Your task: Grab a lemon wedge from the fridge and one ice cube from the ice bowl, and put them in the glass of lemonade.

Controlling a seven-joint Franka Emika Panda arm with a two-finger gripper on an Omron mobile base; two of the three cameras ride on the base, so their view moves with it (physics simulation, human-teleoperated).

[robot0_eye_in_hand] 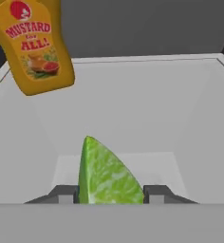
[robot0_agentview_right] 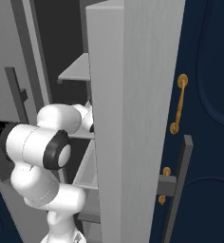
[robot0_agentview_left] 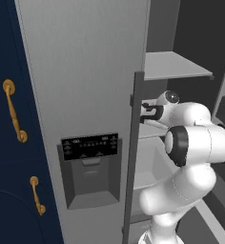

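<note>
The lemon wedge [robot0_eye_in_hand: 107, 173], yellow-green, stands on its flat side on a white shelf [robot0_eye_in_hand: 147, 109] inside the fridge [robot0_agentview_left: 86, 71]. My gripper [robot0_eye_in_hand: 110, 193] sits around the wedge, a dark fingertip [robot0_eye_in_hand: 65, 193] flush against each side of it. In the left base view the arm reaches past the edge of the closed fridge door [robot0_agentview_left: 133, 152] into the compartment, level with the middle shelf. In the right base view the other fridge door [robot0_agentview_right: 133, 104] hides the hand.
A yellow mustard bottle [robot0_eye_in_hand: 33, 45] stands at the shelf's far left corner. A grey shelf [robot0_agentview_left: 176, 66] spans the fridge above the arm. Navy cabinets with brass handles [robot0_agentview_left: 14, 112] [robot0_agentview_right: 180, 102] flank the fridge. A bin's walls stand below the middle shelf.
</note>
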